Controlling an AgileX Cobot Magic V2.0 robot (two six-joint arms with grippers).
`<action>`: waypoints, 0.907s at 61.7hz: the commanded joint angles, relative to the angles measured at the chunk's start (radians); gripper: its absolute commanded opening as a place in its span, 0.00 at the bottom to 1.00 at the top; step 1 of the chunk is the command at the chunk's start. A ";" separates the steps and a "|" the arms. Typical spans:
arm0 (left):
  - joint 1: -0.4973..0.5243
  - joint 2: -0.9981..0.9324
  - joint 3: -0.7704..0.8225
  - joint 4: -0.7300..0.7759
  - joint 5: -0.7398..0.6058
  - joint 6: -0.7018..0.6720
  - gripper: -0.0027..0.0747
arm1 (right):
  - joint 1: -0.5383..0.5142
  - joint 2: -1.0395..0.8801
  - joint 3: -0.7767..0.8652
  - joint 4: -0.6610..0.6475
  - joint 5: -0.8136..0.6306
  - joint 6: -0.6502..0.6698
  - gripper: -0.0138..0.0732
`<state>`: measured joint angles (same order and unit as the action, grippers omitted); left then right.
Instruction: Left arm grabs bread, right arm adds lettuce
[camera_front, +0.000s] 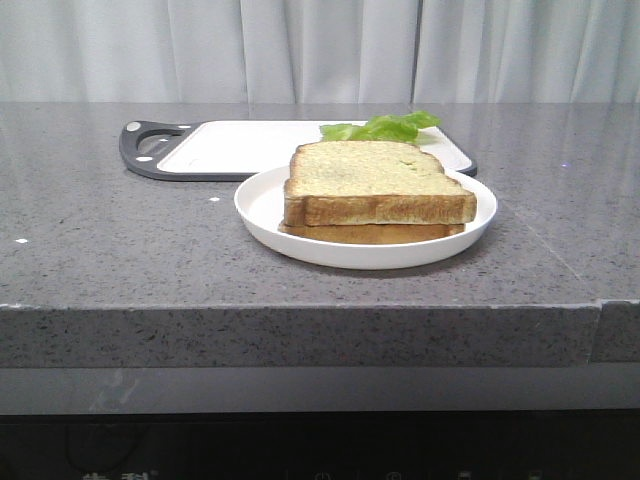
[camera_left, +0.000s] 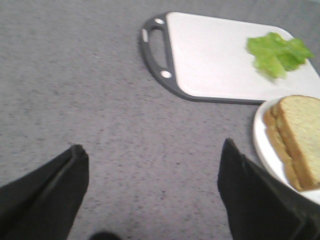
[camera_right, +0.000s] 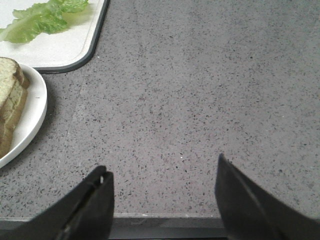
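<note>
Grey speckled stone forms the desk (camera_front: 120, 250) in the front view, where the bread (camera_front: 375, 180) lies on a thinner slice (camera_front: 370, 233) in a white plate (camera_front: 270, 215), with the lettuce (camera_front: 385, 127) behind it on a white cutting board (camera_front: 240, 150); neither arm appears here. From the left wrist, the left arm (camera_left: 152, 192) has its jaws spread wide and released, gripping nothing, above bare desk, one finger seemingly overlapping the plate's rim, though blur makes contact uncertain. From the right wrist, the right arm (camera_right: 162, 197) likewise shows wide, released jaws over bare desk near its front edge, well apart from plate and lettuce.
</note>
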<state>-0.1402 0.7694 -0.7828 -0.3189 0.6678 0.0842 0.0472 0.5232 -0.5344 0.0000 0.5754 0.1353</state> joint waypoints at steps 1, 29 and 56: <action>-0.055 0.060 -0.073 -0.108 -0.048 0.048 0.68 | -0.008 0.011 -0.027 -0.017 -0.064 -0.010 0.71; -0.355 0.480 -0.312 -0.191 -0.058 0.049 0.67 | -0.008 0.011 -0.027 -0.011 -0.064 -0.010 0.71; -0.377 0.844 -0.565 -0.381 0.152 0.049 0.67 | -0.008 0.011 -0.027 -0.011 -0.064 -0.010 0.71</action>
<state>-0.5085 1.6094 -1.2884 -0.6336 0.8277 0.1342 0.0472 0.5232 -0.5344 0.0000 0.5769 0.1337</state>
